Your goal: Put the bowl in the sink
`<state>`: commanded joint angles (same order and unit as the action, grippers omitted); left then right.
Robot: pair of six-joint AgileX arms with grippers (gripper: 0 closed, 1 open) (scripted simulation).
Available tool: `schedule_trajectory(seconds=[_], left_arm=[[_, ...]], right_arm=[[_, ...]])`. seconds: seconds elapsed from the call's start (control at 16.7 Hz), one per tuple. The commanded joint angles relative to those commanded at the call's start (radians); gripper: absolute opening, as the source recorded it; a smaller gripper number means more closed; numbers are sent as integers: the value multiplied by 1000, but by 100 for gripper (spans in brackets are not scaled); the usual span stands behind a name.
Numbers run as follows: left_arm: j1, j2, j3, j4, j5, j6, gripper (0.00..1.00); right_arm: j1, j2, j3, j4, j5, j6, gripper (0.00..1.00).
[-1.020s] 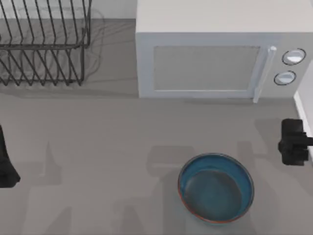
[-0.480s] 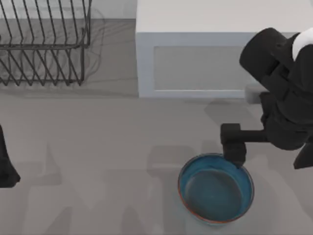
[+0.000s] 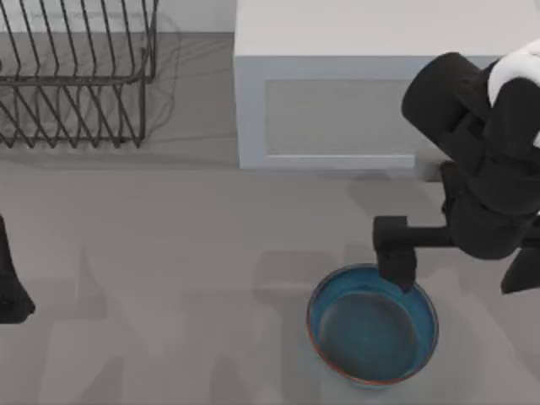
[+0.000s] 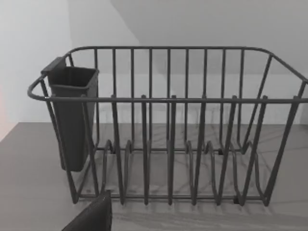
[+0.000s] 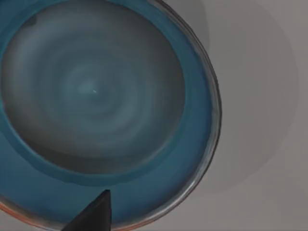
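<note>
Right tool (image 3: 396, 272) over bowl (image 3: 373, 325) rim; no legible writing.

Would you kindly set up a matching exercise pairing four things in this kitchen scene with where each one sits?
Things:
1. round blue-glazed bowl
2. dark wire dish rack
3. white box-shaped microwave
4. right arm's black tool

Places:
A. at the back of the grey counter, on the top view's left
B. over the bowl's far rim
C. near the front edge, right of centre
D. at the back, centre to right

Pairs: 1-C, 2-A, 3-D, 4-B

The left arm's tool stays parked at the left edge.
</note>
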<state>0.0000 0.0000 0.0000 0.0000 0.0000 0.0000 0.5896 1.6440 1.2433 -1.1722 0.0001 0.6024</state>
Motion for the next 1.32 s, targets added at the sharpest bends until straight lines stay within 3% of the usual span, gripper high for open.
schedule_trajectory(seconds=[0.48,0.84,1.32], left_arm=[[0,0,0,0,0,0,100],[0,0,0,0,0,0,100],[0,0,0,0,0,0,100]], right_arm=[[6,110,-222,343,0,6,100],[7,126,-256,384,0,7,100],[7,126,-256,384,0,7,40]])
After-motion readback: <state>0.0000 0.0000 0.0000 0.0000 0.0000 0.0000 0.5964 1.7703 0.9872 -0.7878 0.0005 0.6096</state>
